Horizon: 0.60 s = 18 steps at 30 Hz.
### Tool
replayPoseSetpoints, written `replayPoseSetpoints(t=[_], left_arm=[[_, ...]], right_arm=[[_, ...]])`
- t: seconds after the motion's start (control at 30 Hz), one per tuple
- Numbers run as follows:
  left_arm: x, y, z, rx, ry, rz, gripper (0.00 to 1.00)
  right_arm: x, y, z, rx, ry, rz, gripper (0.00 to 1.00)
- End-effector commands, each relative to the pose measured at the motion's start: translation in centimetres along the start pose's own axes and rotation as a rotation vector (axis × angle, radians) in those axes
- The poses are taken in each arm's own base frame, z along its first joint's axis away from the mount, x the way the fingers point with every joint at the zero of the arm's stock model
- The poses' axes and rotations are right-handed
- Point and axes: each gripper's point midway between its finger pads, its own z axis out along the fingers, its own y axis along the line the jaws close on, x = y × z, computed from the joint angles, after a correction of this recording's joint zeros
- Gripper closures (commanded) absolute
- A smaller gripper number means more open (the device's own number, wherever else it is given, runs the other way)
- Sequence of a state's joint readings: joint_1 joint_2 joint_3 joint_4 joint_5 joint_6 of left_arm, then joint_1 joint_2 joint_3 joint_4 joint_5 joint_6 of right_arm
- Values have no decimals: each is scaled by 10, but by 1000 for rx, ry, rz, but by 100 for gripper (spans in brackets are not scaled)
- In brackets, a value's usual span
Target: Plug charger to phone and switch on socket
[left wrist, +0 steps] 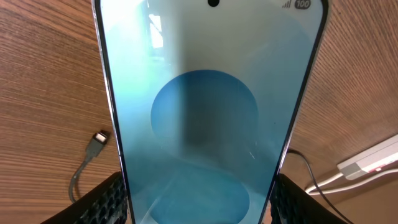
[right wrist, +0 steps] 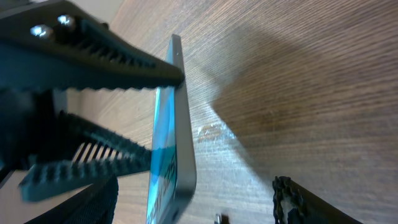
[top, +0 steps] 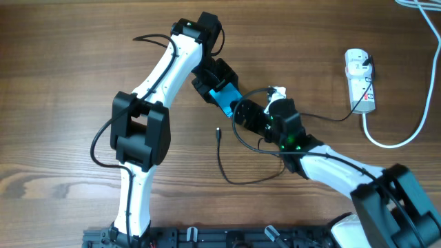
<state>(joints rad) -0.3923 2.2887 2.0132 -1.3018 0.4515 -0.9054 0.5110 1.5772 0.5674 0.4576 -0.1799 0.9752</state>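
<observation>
My left gripper is shut on the phone and holds it tilted above the table. In the left wrist view the teal screen fills the frame between my fingers. My right gripper is open, its fingers on either side of the phone's near end without closing on it. The charger's connector tip lies loose on the table just below the phone and also shows in the left wrist view. Its black cable loops right to the plug in the white socket.
The socket's thick white cord curves along the right edge of the table. The socket also shows at the right of the left wrist view. The charger cable's loop lies on the wood in front of my right arm.
</observation>
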Motion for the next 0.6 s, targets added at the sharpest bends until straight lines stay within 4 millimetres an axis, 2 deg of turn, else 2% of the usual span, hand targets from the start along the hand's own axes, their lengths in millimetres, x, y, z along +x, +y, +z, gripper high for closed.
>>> replayPoseSetpoints(t=[0.0, 0.33, 0.47, 0.57], left_arm=[[9, -13, -17, 57, -2, 6, 96], [7, -15, -18, 65, -8, 8, 96], [6, -16, -18, 66, -12, 7, 96], [5, -17, -18, 72, -15, 1, 96]], right_arm=[[-11, 8, 14, -1, -23, 16, 21], [-17, 16, 32, -10, -6, 20, 28], [-13, 10, 33, 12, 7, 32, 36], [-11, 7, 33, 23, 14, 45, 50]])
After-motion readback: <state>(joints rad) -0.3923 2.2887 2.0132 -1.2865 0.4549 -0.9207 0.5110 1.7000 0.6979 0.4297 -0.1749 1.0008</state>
